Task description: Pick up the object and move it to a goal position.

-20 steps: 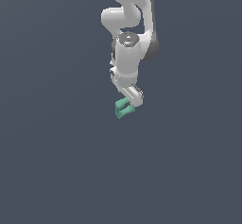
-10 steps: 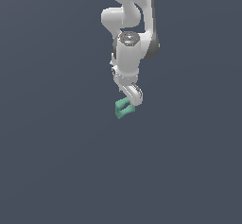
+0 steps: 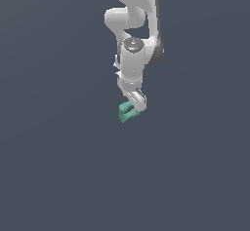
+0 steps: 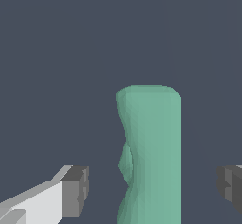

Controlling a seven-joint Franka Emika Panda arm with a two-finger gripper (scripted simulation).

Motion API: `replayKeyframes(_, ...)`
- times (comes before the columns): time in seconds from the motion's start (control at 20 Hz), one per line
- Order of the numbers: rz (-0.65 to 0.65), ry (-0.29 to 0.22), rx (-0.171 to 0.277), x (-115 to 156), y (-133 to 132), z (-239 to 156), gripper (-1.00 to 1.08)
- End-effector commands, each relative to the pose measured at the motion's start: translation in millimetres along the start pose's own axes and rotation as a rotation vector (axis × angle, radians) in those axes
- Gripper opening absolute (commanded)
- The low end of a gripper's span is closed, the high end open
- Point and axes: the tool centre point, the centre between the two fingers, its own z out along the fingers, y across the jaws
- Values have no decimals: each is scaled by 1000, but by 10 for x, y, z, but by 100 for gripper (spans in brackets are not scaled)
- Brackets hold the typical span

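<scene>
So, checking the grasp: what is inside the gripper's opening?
The teal ring stands between the gripper's open fingers, touching neither. Its hollow centre is hidden, seen edge-on.

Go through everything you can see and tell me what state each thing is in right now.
Gripper: open, its fingers standing clear on either side of the ring, not touching it.
Teal-green ring: not gripped, seen edge-on between the fingers in the wrist view; whether it rests on the surface cannot be told.
Arm: reaching downward, its gripper at the ring.
</scene>
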Motion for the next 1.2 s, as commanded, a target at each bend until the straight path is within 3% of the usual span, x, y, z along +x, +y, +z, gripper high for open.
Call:
replayKeyframes(0.0,1,0,-1,-4,7,118,100)
replayKeyframes(0.45,3,0,-1,-3,3,337,100)
replayKeyframes(0.5,3,0,-1,-3,3,337,-100)
replayKeyframes(1.15,2,0,0,24,13,310,-100)
